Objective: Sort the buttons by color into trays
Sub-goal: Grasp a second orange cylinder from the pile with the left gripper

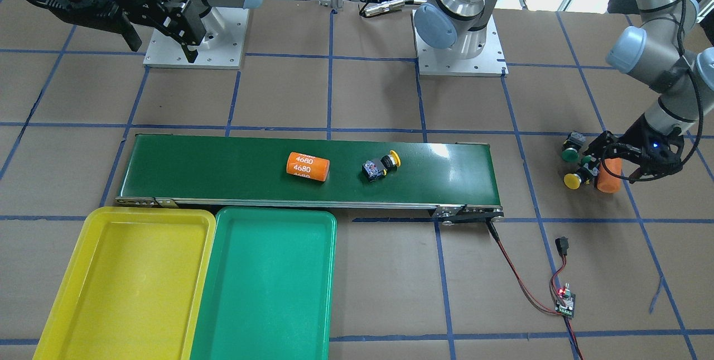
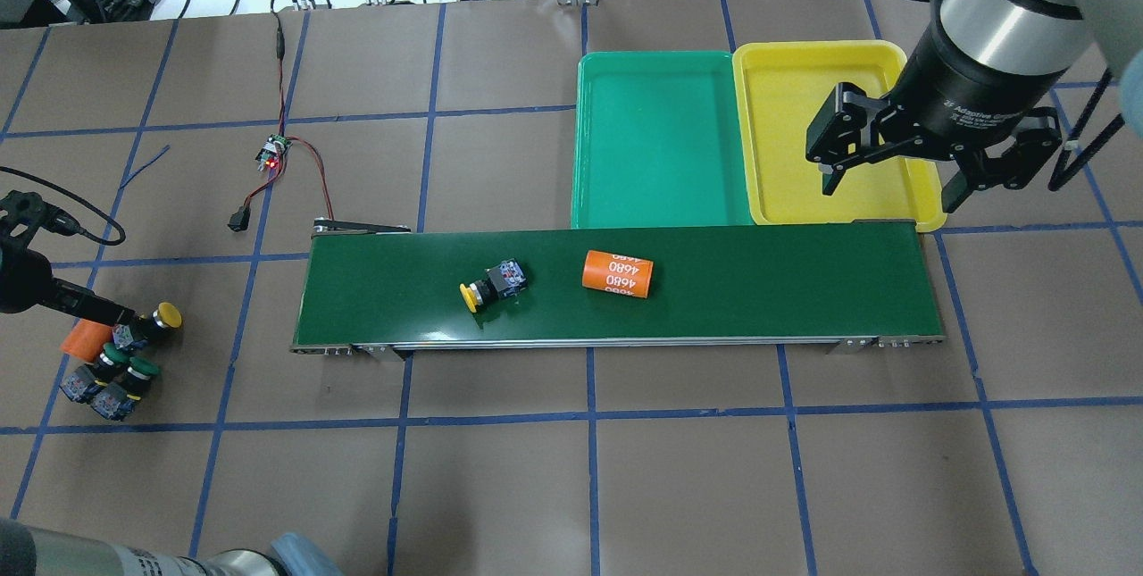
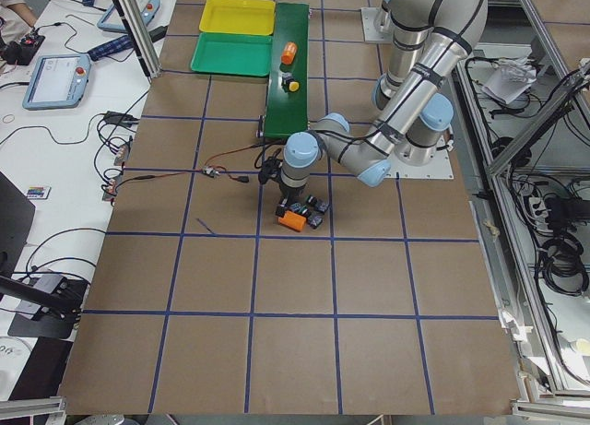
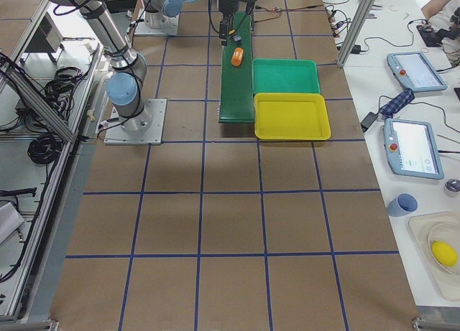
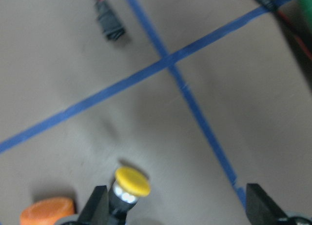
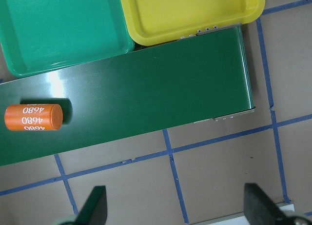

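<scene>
My left gripper is spread low over the brown table. The yellow-capped, black-bodied plastic push-button lies between its jaws, close beside one, cap pointing forward. My right gripper, also spread, hangs well apart.

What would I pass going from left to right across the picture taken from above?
bunch of buttons → little circuit board → yellow button on the belt → green tray → yellow tray
</scene>
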Robot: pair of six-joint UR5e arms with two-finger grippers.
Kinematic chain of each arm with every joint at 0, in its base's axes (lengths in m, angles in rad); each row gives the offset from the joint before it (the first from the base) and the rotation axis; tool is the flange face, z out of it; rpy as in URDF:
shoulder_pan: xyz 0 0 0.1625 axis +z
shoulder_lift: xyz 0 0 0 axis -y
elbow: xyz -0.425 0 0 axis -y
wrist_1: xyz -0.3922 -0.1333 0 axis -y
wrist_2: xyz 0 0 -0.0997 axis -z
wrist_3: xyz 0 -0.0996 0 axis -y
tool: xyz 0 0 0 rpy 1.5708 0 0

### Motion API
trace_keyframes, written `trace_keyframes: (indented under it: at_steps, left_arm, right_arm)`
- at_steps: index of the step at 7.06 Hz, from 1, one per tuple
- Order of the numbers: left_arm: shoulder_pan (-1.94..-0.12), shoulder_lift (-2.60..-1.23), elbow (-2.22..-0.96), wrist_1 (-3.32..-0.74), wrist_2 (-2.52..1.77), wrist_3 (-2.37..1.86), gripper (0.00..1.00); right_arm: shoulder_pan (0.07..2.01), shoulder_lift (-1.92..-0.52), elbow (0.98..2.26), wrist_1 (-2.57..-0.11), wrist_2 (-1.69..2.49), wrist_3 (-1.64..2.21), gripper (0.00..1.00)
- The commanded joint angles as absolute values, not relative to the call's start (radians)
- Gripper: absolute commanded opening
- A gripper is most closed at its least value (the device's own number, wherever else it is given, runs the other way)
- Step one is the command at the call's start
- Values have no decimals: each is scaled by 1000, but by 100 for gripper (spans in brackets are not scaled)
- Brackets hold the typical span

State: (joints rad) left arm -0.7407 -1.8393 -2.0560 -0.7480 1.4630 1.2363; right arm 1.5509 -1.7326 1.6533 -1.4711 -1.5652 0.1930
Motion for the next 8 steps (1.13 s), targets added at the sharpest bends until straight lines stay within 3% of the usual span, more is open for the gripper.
trace_keyframes:
  at_steps: [1,2,3,4,5,8]
  left_arm:
    - [-691,-1911,-2024,-689,1459,1290,100]
    - [-687,-1931,-2032,-693,1465,1290,100]
    - [-689,-1937,-2031,-702,1503,1290,89]
    - [-689,-1942,-2034,-704,1505,1290,66]
    - [-690,-1945,-2034,-719,1506,1290,34]
    - [-705,-1899,-2007,-817,1506,1290,8]
  right_arm:
    - [1551,-1735,1651,-1476,-1543,6,100]
    - [1551,-1746,1651,-1480,-1540,-67,100]
    - [1551,-1749,1651,-1480,-1545,-67,100]
    - [1548,-1746,1651,-1479,-1545,-72,100]
    - [1545,-1744,1651,-1474,-1548,-71,100]
    - [1545,-1732,1652,-1474,-1546,-71,100]
